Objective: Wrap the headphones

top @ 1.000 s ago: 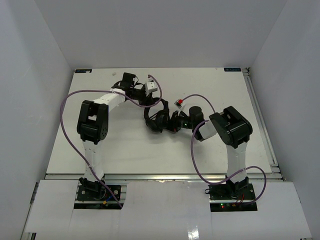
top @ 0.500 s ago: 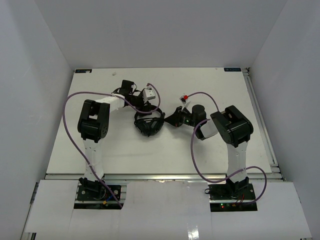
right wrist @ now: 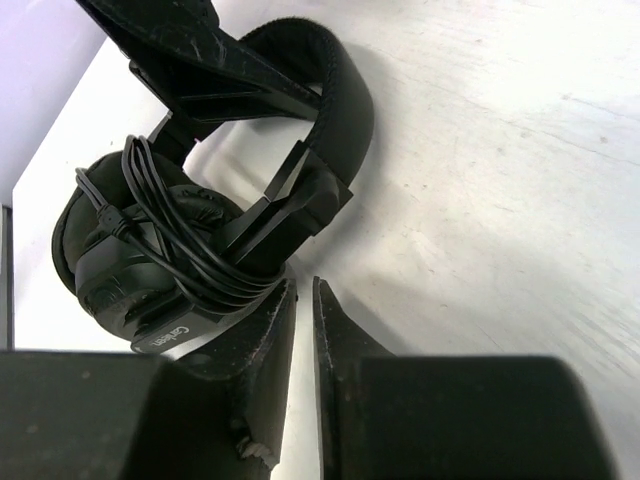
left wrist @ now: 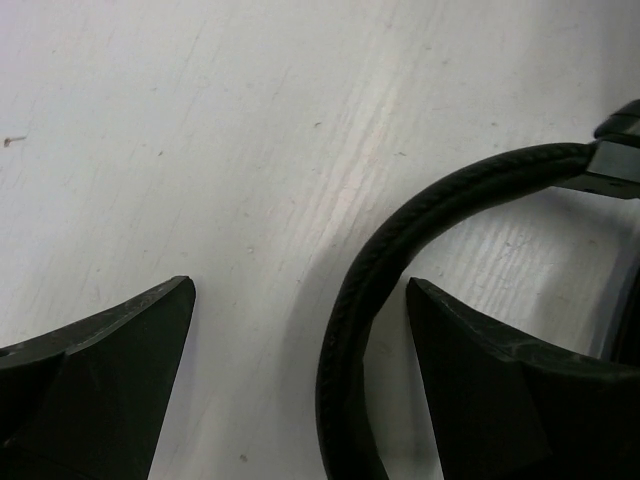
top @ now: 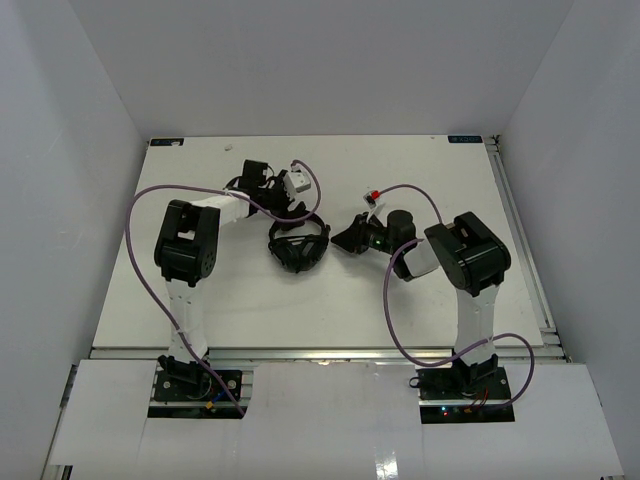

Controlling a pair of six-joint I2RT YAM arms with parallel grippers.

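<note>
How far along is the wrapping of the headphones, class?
Done: the cable is coiled around the headphones' earcups, and they lie on the table. In hand: nothing; left gripper stands open at the headband, right gripper barely parted, empty. Left: apparently only pulling both arms back.

Bright, even light is coming down from overhead, washing the white worktop (top: pixel 330 310) and leaving only soft, faint shadows on it. Close in, the left fingers (left wrist: pixel 100 390) are showing dark and blurred at the frame's bottom, and the headphones (left wrist: pixel 348 330) are casting a pale grey shadow leftward.
</note>
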